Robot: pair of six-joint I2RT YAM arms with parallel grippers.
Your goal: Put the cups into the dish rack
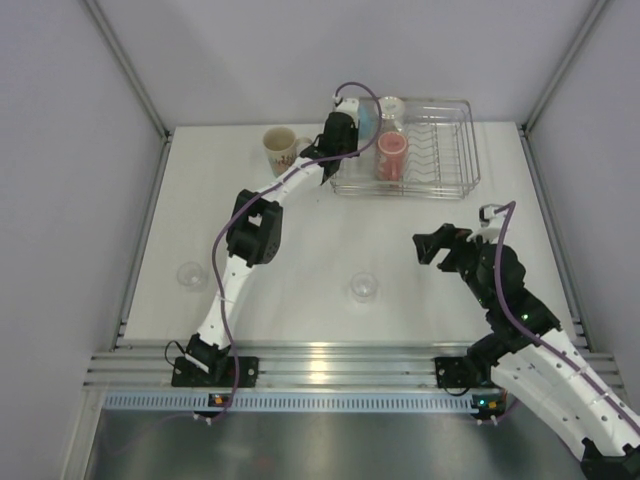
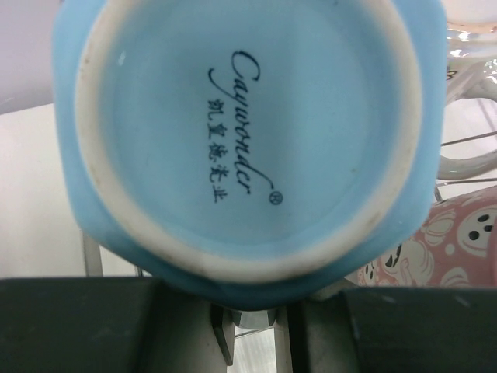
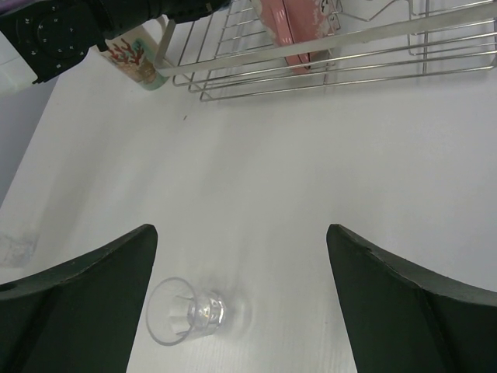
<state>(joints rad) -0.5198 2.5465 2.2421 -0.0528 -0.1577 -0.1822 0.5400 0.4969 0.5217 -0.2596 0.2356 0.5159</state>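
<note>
My left gripper (image 1: pixel 347 127) reaches over the left side of the dish rack (image 1: pixel 455 150) and is shut on a light blue cup (image 1: pixel 366 118). In the left wrist view the cup's base (image 2: pixel 248 132) with dark script fills the frame above the gripper (image 2: pixel 252 307). A pink patterned cup (image 1: pixel 391 155) stands in the rack, with a clear cup (image 1: pixel 392 107) behind it. A cream floral mug (image 1: pixel 280 148) stands on the table left of the rack. My right gripper (image 1: pixel 432 245) hangs open over the table. A small clear glass (image 3: pixel 186 311) lies below it, near the left finger.
A second small clear glass (image 1: pixel 191 274) stands at the table's left side. In the right wrist view the rack's wire front (image 3: pixel 326 66), the pink cup (image 3: pixel 291 31) and the floral mug (image 3: pixel 136 58) line the top. Grey walls enclose the table.
</note>
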